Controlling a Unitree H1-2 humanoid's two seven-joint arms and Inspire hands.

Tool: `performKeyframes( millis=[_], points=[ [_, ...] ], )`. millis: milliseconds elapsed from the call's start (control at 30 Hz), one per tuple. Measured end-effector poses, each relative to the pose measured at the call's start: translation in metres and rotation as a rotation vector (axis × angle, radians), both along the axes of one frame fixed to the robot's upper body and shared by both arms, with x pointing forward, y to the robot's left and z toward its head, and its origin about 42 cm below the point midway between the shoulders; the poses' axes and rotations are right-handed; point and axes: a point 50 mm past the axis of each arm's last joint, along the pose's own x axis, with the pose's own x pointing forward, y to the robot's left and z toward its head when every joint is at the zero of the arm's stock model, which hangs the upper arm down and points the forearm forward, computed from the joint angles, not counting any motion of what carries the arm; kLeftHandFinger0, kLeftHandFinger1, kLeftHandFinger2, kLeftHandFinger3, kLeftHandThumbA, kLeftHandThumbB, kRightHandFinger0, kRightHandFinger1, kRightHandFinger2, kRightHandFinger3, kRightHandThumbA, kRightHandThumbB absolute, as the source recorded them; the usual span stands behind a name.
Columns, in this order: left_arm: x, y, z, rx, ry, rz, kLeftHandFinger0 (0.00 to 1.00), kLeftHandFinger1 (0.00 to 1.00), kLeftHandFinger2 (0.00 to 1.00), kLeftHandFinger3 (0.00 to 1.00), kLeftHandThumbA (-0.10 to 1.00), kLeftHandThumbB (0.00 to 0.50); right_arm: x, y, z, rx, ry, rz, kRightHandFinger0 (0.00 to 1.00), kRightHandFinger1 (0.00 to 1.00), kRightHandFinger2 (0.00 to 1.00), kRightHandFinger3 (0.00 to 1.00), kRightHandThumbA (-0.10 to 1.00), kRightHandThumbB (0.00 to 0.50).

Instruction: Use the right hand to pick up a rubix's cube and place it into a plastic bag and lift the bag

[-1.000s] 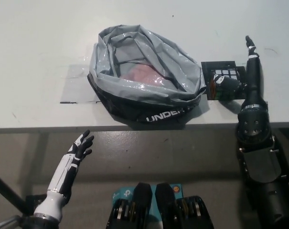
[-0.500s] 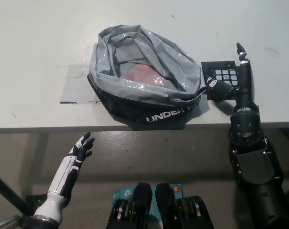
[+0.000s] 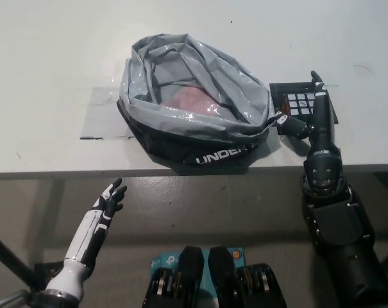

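On the white table [image 3: 52, 77], near its front edge, a grey plastic bag [image 3: 197, 106] is seen lying with its mouth wide open and its rim crumpled outward; a reddish item [image 3: 187, 99] is partly visible inside, and white lettering is printed on the dark underside facing the camera. Just beside the bag's right rim, a Rubik's cube [image 3: 299, 102] with a black frame and light tiles is located on the table, outside the bag. The black right hand [image 3: 306, 112] is positioned at the cube: one finger is extended along the cube's right side toward the far edge, while another is bent across the near left corner, close to the bag's rim. The fingers [image 3: 319, 96] are spread around the cube, but whether a firm grip is established cannot be told from this view. The cube is seen resting on the table surface. The white left hand [image 3: 109, 200] is held below the table edge at the lower left, well apart from the bag, with its fingers spread and nothing held. A rectangular patch of clear tape [image 3: 104, 112] is visible on the table to the left of the bag.
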Motion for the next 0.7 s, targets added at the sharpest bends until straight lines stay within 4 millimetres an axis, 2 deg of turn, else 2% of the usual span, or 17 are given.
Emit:
performKeyframes(
  millis=[400, 600, 700],
  points=[
    [0.0002, 0.0007, 0.0004, 0.007, -0.007, -0.001, 1.0, 1.0, 1.0, 1.0, 1.0, 0.186, 0.0016, -0.0016, -0.0001, -0.004, -0.004, -0.028, 1.0, 1.0, 1.0, 1.0, 0.75, 0.488],
    [0.0005, 0.0006, 0.0009, 0.007, -0.009, -0.002, 1.0, 1.0, 1.0, 1.0, 1.0, 0.209, 0.0015, -0.0021, -0.003, -0.006, 0.004, -0.039, 1.0, 1.0, 1.0, 1.0, 0.72, 0.477],
    [0.0007, 0.0006, 0.0011, 0.007, -0.01, -0.002, 1.0, 1.0, 1.0, 1.0, 1.0, 0.203, 0.0013, -0.0025, -0.007, -0.007, 0.017, -0.043, 1.0, 1.0, 1.0, 1.0, 0.7, 0.482]
  ],
)
